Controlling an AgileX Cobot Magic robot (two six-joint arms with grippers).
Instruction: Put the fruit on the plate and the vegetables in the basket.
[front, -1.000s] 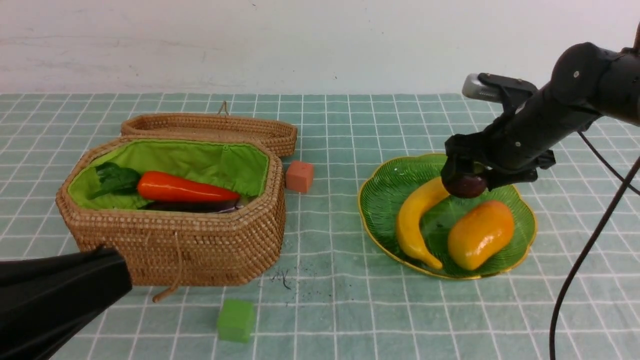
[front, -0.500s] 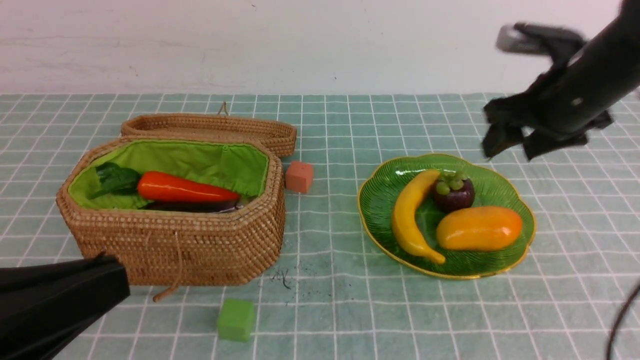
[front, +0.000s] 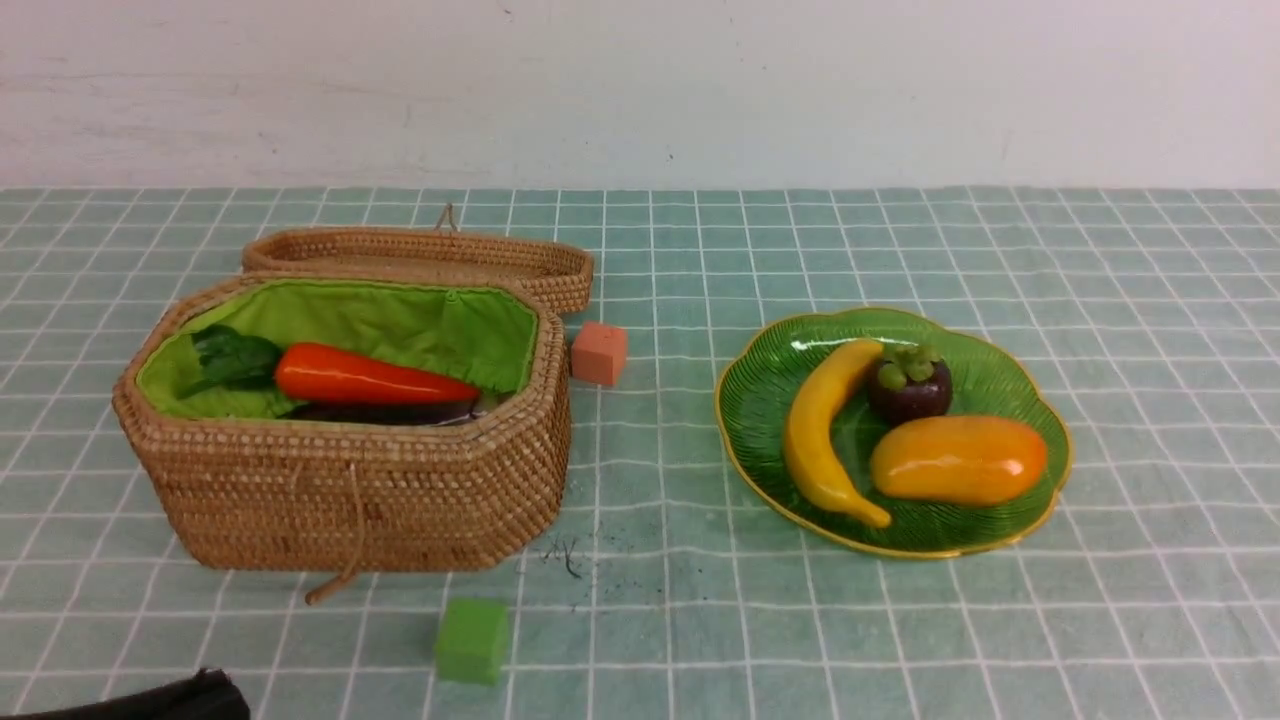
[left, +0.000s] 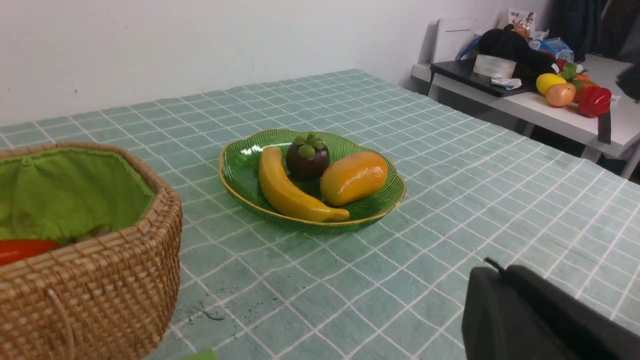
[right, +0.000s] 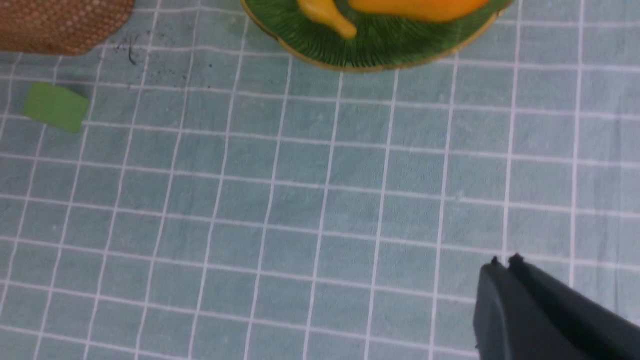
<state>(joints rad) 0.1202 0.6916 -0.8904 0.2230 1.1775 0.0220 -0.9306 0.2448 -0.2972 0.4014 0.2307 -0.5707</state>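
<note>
- The green plate (front: 760, 400) is seen on the right side of the table (front: 1150, 400), which is covered with a checked cloth.
- Three fruits are held on the plate: a banana (front: 815, 435) along its left part, a mangosteen (front: 908, 385) toward the back, and a mango (front: 958, 459) in front of the mangosteen, on the right part.
- The banana and the mango are seen lying close together; the mangosteen sits between their far ends.
- The wicker basket (front: 350, 490) is placed on the left, its lid (front: 420, 255) laid open behind it.
- An orange-red vegetable with a green stem (front: 370, 378) is seen inside the basket, lying over a dark eggplant (front: 385, 412) of which only a strip is visible.
- An orange cube (front: 599, 352) is found just beside the basket's right back corner, and a green cube (front: 472, 640) in front of the basket.
- The left hand (left: 492, 267) is closed with nothing in it, held high and well apart from the plate.
- The right hand (right: 502, 261) is likewise closed and empty, held over bare cloth in front of the plate.
</note>
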